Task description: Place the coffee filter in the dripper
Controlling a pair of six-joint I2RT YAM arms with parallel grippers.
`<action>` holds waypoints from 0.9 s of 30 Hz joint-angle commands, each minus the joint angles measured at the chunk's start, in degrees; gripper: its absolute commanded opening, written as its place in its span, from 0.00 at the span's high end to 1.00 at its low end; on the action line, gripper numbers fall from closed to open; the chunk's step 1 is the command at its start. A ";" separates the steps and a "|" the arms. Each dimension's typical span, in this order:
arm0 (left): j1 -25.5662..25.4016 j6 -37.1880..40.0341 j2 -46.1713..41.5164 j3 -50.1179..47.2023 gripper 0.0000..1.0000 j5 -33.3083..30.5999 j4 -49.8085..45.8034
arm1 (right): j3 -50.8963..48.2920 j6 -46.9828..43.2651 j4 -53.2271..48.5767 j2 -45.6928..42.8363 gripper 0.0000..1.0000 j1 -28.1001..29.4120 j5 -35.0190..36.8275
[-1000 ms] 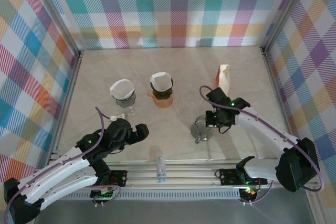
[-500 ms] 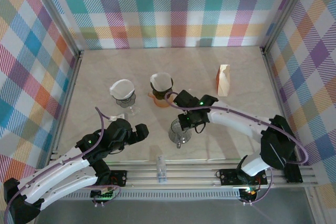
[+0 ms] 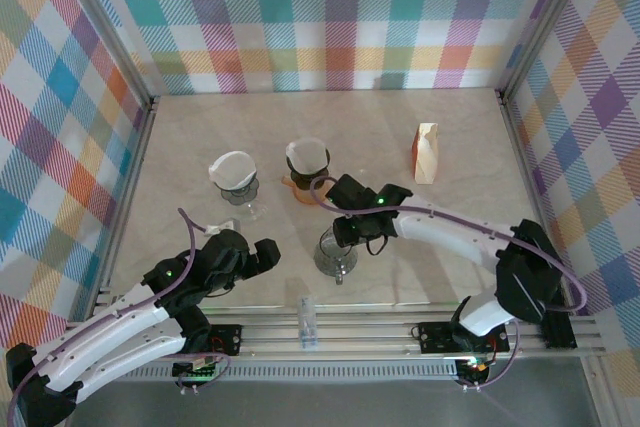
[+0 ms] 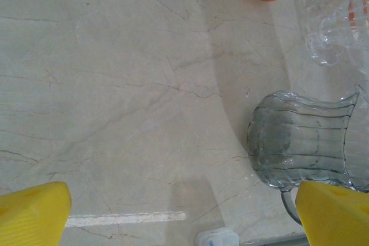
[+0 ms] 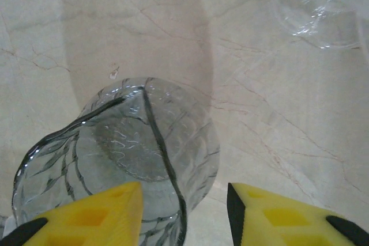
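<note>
The white-and-black jointed left arm (image 3: 100, 332) and its twin, the right arm (image 3: 450, 232), are both wearing smooth white shells between chunky black joint housings. A thin purple cable (image 3: 185, 225) is looping along each one, and a small green light (image 3: 170, 270) is glowing on each black wrist block. Blunt, bright yellow plastic fingers (image 4: 34, 214) are tipping both arms, and the right pair (image 5: 288, 217) is showing shallow square recesses.

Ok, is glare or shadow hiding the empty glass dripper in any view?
Top external: the clear glass dripper is hard to make out, but with no glare. Right wrist: it is partly in view at the top right, with small glints that don't hide it, and a broad soft shadow lies on the table to its left. Left wrist: it is sharp at the right edge, with a faint shadow band beside it.
</note>
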 commanded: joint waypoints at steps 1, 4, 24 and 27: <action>0.55 -1.03 -0.96 -0.68 0.00 -0.75 -1.77 | -1.58 0.31 -0.15 -5.16 0.51 -0.75 3.69; 0.55 -1.14 -1.40 -1.13 0.00 -0.79 -1.61 | -2.95 0.79 1.00 -7.78 0.48 -5.69 1.69; 0.56 -1.72 -2.64 -1.27 0.00 -1.34 -2.30 | 1.76 3.86 12.77 7.12 0.50 -29.57 -11.37; 0.49 -1.74 -3.00 -1.39 0.00 -1.58 -2.53 | 1.13 3.69 13.61 7.99 0.59 -29.58 -11.32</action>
